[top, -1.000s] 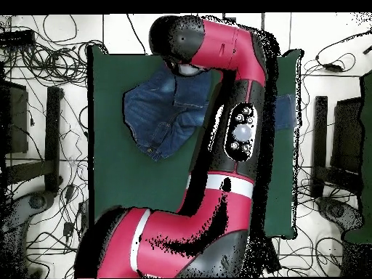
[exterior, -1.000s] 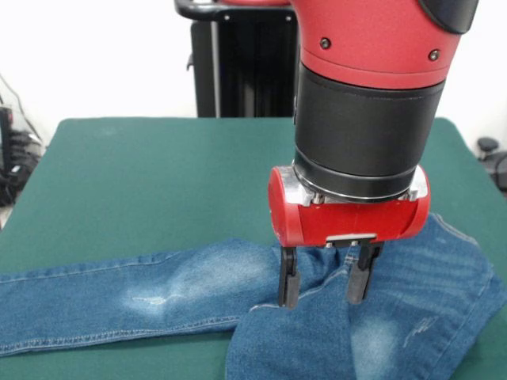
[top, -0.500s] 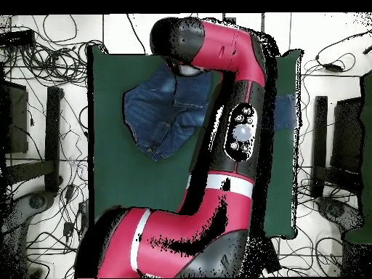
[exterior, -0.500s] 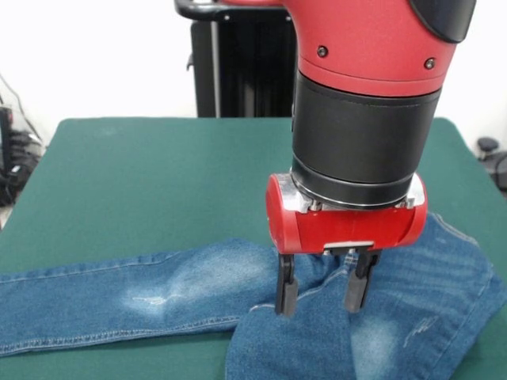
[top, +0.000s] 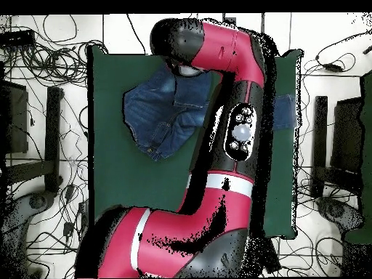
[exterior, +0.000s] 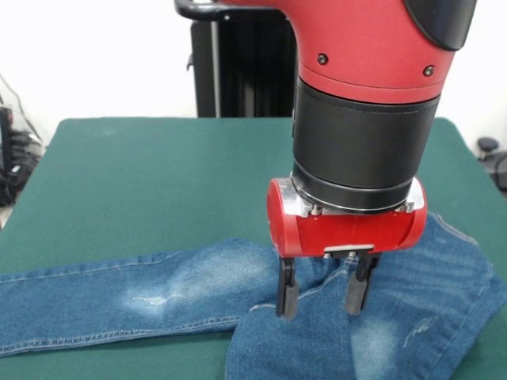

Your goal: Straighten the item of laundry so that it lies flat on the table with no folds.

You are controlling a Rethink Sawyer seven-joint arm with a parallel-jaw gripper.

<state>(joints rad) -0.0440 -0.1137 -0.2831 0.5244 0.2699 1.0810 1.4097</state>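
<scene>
1. Since a second ago the gripper (exterior: 321, 299) has sunk a little, so its black tips now press at the denim; the jeans (exterior: 198, 293) themselves have not visibly moved.
2. Its jaws stand open, one finger on each side of a raised ridge of cloth where one leg folds over the other, with nothing clamped yet.
3. The jeans lie along the near edge of the tabletop (exterior: 158, 182): one leg runs out flat to the left, the rest is doubled over under the arm and to the right.
4. Risk, as I judge it: closing here may catch both layers at once, so a pull would drag the whole garment instead of opening the fold.
5. Cloth sits close to the near edge; a pull that way could slide it off.
6. From overhead the arm (top: 240, 131) covers part of the denim; cables litter the floor around, none on the green top.
</scene>
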